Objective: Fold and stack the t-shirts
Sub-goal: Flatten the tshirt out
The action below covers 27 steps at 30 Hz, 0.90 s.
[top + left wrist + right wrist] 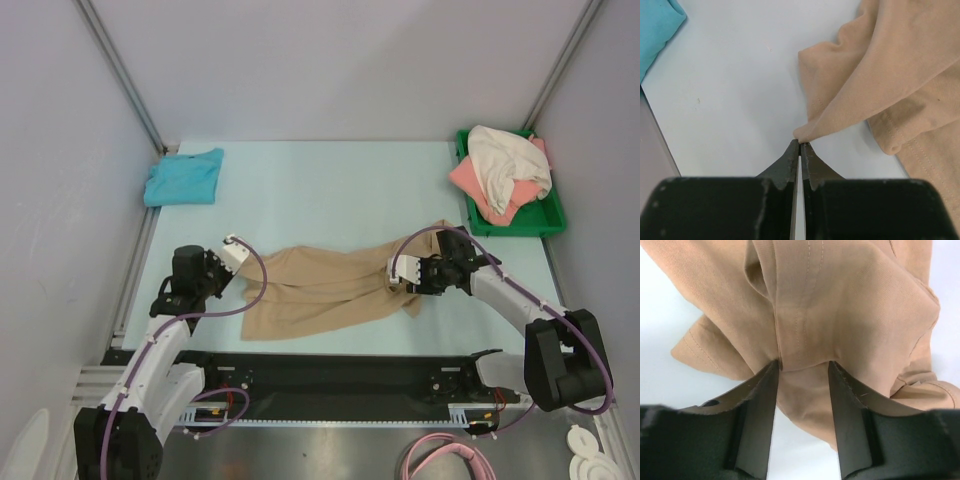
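The tan t-shirt [320, 290] lies crumpled mid table [330, 190]; your L gripper [800, 144] is pinched tight on 1 edge, R gripper [802, 367] is closing on a thick fold w/ jaws half apart. Pull both apart evenly & low so it spreads flat.

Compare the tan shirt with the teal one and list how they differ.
1. The tan shirt lies spread and rumpled across mid-table; the teal shirt is a compact bundle at the far left corner.
2. The tan shirt is pinched by the left gripper, and the right gripper has a fold of it between its jaws; the teal shirt is untouched.
Both lie on the table, outside the tray.
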Motion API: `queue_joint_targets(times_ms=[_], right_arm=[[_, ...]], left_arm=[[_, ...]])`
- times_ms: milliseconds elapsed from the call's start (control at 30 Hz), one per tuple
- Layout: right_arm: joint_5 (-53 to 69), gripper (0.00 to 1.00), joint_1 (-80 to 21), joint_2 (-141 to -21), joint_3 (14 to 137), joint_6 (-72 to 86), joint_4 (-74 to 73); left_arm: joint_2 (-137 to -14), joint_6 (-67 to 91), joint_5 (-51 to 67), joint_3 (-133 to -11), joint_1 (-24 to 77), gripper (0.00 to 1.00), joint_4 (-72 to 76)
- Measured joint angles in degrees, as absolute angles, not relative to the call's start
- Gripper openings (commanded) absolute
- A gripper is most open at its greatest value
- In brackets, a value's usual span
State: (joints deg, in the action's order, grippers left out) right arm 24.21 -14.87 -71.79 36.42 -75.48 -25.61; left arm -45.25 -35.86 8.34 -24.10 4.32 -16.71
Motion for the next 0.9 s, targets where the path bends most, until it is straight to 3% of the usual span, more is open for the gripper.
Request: queue_joint_targets(times_ms=[100, 267, 400, 733, 800, 900], right_arm=[[24.21, 0.29, -15.11, -71.85, 36.42, -75.42, -25.56], [23.99, 0.19, -15.55, -73.56, 36.45, -74.76, -24.84], [23.79, 0.0, -15.7, -75.02, 36.51, -73.69, -24.47], [24.38, 0.0, -15.81, -72.18, 39.53, -68.95, -24.6], [24.34, 0.0, -15.33, -69.58, 41.04, -67.55, -24.86], [23.73, 0.0, -13.52, -65.84, 44.18, -64.34, -24.47]], left_arm=[[-45.25, -35.83, 8.34, -24.1, 4.32, 0.07, -16.49], [-45.25, -35.81, 8.32, -24.1, 4.32, 0.07, -15.97], [-45.25, -35.81, 8.32, -24.1, 4.32, 0.07, -15.57], [-45.32, -35.92, 8.4, -24.08, 4.32, 0.07, -15.59], [-45.39, -36.01, 8.38, -24.12, 4.32, 0.0, -15.84], [-45.34, -36.16, 8.38, -25.19, 4.32, 0.01, -17.78]])
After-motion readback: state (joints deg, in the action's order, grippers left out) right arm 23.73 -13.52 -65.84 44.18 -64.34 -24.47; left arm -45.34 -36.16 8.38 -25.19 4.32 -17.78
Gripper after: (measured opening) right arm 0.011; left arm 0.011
